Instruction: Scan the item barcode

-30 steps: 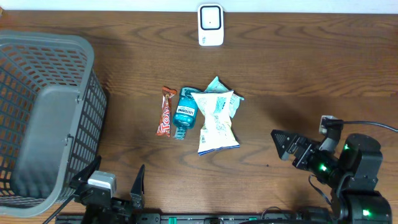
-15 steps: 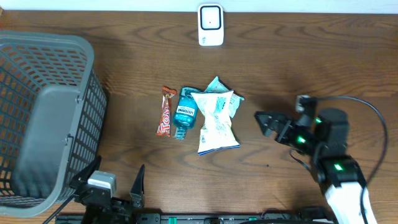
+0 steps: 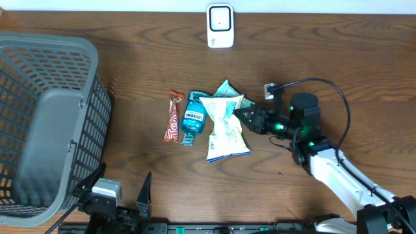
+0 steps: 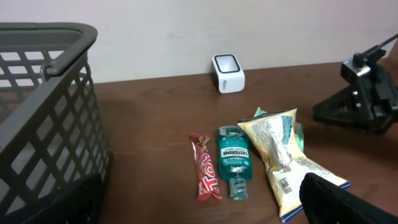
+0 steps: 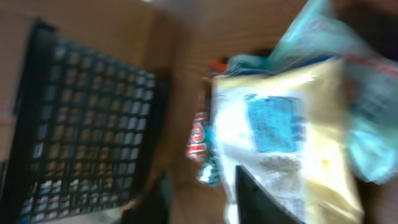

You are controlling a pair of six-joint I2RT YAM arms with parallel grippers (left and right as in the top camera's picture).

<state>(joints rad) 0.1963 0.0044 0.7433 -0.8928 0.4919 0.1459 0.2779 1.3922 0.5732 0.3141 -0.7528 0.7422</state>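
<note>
Chip bag (image 3: 226, 127) flat mid-desk (image 3: 325, 58), atop teal packet (image 3: 227, 87), mouthwash bottle (image 3: 192, 118) & candy bar (image 3: 173, 117) just left, scanner (image 3: 220, 26) far edge; right tool (image 3: 239, 116) at bag's right edge, grip can't tell (wrist view blurred); left tool (image 3: 123, 175) wide open, empty, near edge by basket (image 3: 49, 42).

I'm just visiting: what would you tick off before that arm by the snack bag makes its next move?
1. Right gripper at the snack bag edge: ok.
2. Firm grip on the bag: cannot tell, the wrist view is blurred.
3. Scanner standing, nothing in front of it: ok.
4. Mouthwash bottle apart from the bag: not ok, they touch.
5. Left gripper open, away from the pile: ok.
</note>
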